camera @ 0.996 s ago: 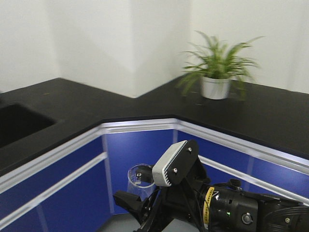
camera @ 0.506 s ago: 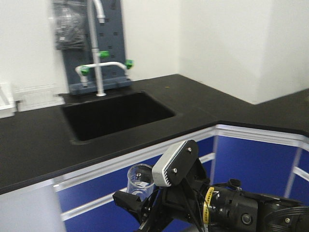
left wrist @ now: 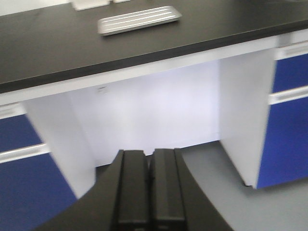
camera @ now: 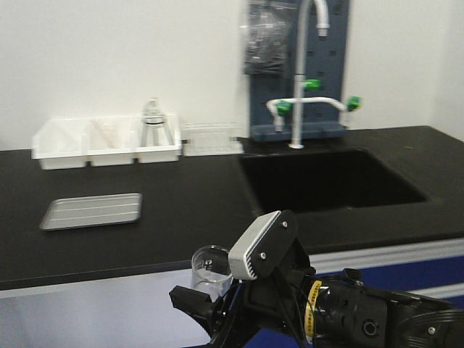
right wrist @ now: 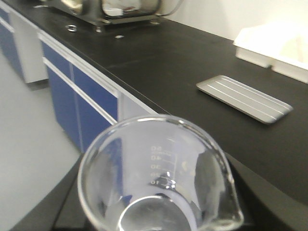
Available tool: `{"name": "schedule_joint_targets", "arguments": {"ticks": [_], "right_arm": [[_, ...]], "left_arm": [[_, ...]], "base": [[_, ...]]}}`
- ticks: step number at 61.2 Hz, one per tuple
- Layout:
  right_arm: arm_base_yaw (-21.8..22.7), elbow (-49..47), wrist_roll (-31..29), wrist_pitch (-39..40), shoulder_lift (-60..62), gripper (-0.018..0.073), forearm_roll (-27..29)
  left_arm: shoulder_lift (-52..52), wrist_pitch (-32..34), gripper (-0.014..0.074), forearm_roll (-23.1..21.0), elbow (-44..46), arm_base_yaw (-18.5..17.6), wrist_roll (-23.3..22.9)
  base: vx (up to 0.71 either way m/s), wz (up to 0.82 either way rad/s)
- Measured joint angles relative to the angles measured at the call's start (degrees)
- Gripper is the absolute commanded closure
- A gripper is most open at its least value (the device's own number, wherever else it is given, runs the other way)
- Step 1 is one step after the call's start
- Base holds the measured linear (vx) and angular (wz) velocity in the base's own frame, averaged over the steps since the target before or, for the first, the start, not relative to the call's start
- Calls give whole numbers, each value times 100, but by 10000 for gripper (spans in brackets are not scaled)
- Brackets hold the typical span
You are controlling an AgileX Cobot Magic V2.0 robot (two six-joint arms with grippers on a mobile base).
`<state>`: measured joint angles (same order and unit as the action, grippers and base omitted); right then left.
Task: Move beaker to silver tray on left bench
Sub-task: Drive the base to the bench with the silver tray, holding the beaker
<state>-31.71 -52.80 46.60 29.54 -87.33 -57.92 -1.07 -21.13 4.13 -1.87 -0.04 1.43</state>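
The left gripper [left wrist: 149, 159] points forward, its jaws pressed flat together with nothing between them. The right arm [camera: 348, 315] reaches in low from the right of the front view. The right gripper [camera: 206, 303] is clamped around the upright beaker [camera: 210, 270].

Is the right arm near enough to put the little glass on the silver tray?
Probably not yet. Nothing blocks the silver tray, but it lies well back on the left bench, while the right claw holds the beaker out in front of the bench's edge.
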Motion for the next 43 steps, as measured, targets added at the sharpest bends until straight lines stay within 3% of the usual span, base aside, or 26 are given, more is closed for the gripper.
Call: {"name": "schedule_joint_targets", "arguments": {"ticks": [21, 43], "right_arm": [[0, 0, 0, 0, 0, 570, 0], [0, 0, 0, 0, 0, 570, 0]], "left_arm": [[0, 0, 595, 0, 0, 0, 0], [0, 0, 595, 0, 0, 0, 0]], "base": [[19, 57], [25, 25]]}}
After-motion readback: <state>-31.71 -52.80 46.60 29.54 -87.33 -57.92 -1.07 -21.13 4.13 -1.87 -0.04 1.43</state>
